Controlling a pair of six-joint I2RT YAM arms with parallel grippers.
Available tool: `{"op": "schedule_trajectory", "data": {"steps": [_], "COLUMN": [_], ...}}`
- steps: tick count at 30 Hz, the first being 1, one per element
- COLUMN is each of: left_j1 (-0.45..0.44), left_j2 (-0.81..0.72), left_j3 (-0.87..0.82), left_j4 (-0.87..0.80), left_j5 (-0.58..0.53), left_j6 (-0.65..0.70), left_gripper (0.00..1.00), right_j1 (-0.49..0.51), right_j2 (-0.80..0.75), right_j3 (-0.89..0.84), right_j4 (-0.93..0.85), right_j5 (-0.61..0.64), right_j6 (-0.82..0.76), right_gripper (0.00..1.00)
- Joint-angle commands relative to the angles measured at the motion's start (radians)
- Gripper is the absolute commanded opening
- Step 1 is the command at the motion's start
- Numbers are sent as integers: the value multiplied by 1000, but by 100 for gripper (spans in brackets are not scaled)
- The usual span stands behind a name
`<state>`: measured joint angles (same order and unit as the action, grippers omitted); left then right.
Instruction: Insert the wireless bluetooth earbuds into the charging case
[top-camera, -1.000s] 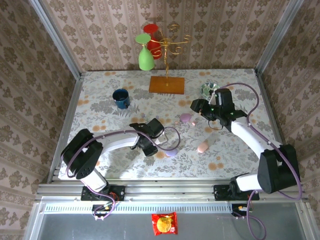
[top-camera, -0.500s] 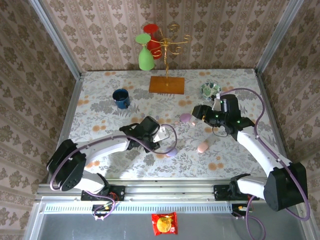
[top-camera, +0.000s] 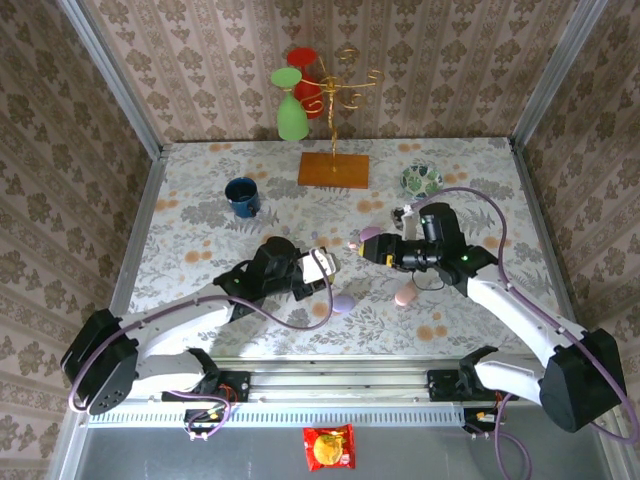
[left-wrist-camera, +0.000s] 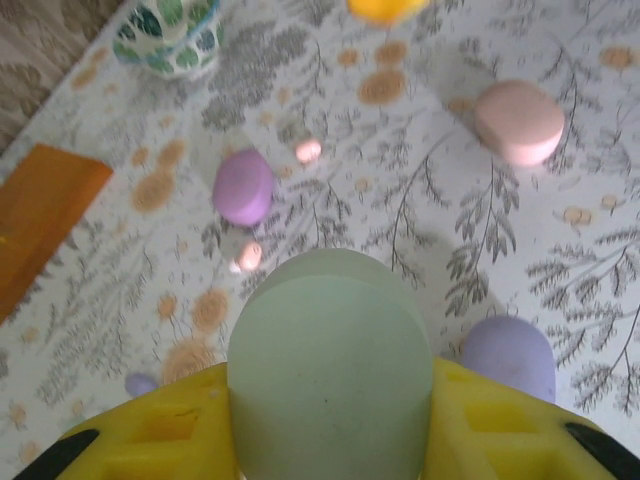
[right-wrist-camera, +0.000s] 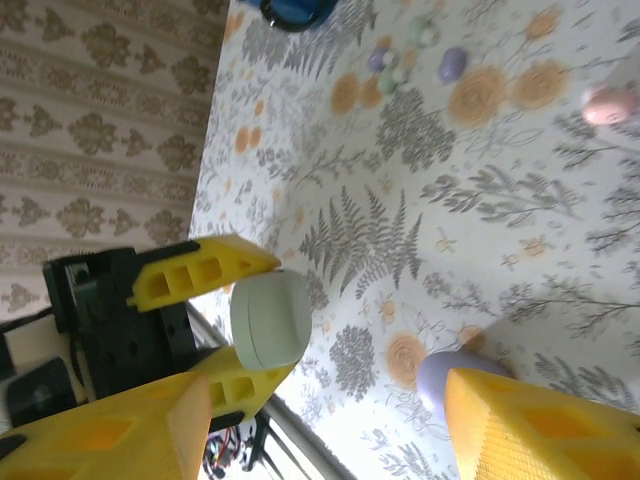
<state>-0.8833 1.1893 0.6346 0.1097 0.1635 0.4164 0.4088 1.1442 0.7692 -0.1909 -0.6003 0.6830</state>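
Left hand (top-camera: 318, 265) gripped a green case (left-wrist-camera: 330, 370); right hand (right-wrist-camera: 325, 410) stood open, empty. Earbuds (left-wrist-camera: 308, 150) lay on the bench (left-wrist-camera: 560, 180), apparently none inserted.

Tabletop (top-camera: 200, 215): whitish ground, printed with grey ferns and orange flowers.
Left tool (top-camera: 320, 266): yellow fingers noted.
Right tool (right-wrist-camera: 325, 395): yellow fingers noted.
Pale green case (left-wrist-camera: 330, 360): plain, unpatterned.
Purple case (left-wrist-camera: 243, 187): plain.
Pink case (left-wrist-camera: 518, 122): plain, pale.
Lilac case (left-wrist-camera: 508, 355): plain.
Earbuds (left-wrist-camera: 308, 151): pale pink recorded; two lilac; others pale green.
Cup (top-camera: 242, 195): dark blue.
Bowl (top-camera: 421, 179): green-and-white pattern.
Walls (top-camera: 200, 60): beige-brown damask.
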Motion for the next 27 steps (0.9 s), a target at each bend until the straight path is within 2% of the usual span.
{"op": "schedule_trajectory", "data": {"steps": [1, 8, 18, 27], "left_j1": [-6, -6, -7, -8], "left_j2": [-20, -39, -43, -40], "left_j3": [-10, -15, -4, 1], "left_j4": [86, 109, 80, 88], "left_j5": [45, 59, 76, 95], "left_j6": [6, -5, -13, -25], "left_gripper": [37, 38, 38, 38], "right_j1": [39, 113, 149, 160], "right_j2": [32, 90, 119, 163], "right_j3": [44, 92, 119, 127], "right_j4": [3, -1, -8, 6], "right_j5": [-20, -36, -27, -13], "right_j6": [-13, -27, -39, -21], "right_gripper": [65, 64, 63, 53]}}
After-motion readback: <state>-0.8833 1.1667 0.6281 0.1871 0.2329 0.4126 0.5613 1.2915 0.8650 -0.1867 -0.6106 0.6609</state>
